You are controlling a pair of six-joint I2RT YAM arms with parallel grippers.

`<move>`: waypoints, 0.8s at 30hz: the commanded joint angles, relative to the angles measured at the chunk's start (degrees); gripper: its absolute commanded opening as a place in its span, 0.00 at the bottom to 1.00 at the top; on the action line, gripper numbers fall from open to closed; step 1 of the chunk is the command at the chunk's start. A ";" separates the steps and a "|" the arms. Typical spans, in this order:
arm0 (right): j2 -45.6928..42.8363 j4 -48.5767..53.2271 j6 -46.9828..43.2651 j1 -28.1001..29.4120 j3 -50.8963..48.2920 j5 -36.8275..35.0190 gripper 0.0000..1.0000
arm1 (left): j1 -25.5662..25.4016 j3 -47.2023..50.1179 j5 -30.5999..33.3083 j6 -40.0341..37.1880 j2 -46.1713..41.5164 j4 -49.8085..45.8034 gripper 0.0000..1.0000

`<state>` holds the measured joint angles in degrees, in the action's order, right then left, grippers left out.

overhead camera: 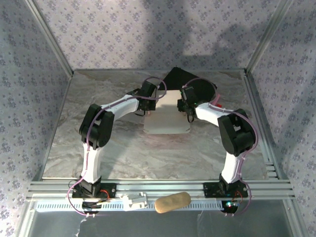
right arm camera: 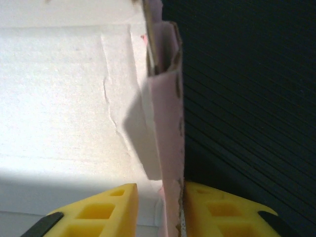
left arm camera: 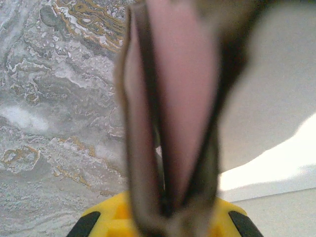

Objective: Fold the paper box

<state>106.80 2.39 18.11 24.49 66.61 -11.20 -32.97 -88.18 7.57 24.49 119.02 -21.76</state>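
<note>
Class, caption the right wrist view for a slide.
Right gripper closing on the paper box edge, ribbed black surface alongside.

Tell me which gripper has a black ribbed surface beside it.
The right gripper, closing on a pink wall of the paper box, has the black ribbed surface alongside. The left gripper has the marbled table alongside.

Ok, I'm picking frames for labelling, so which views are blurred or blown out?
Left wrist: the pale pink cardboard paper box sits too close and is blurred; the grey marbled table is sharper. Right wrist: the box's sheet is overexposed to white, its upright flap sharp. Top external: box washed pale, soft shadows on the patterned wall.
</note>
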 commanded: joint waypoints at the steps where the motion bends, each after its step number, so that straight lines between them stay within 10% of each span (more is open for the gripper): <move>1: 2.22 1.05 -0.62 -0.43 1.24 -1.44 0.24 | 0.54 -1.53 1.04 -0.91 2.03 -1.78 0.00; 6: 1.94 5.90 1.26 1.55 4.09 -9.58 0.00 | 0.62 -1.91 2.71 -0.48 2.48 -1.88 0.00; 24: 2.63 18.87 9.91 3.59 7.26 -14.55 0.00 | -1.29 2.13 12.92 1.82 2.38 4.58 0.00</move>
<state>108.18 16.27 26.65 28.86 73.34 -22.96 -34.26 -88.23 13.58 25.58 120.14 -18.41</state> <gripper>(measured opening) 0.058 0.067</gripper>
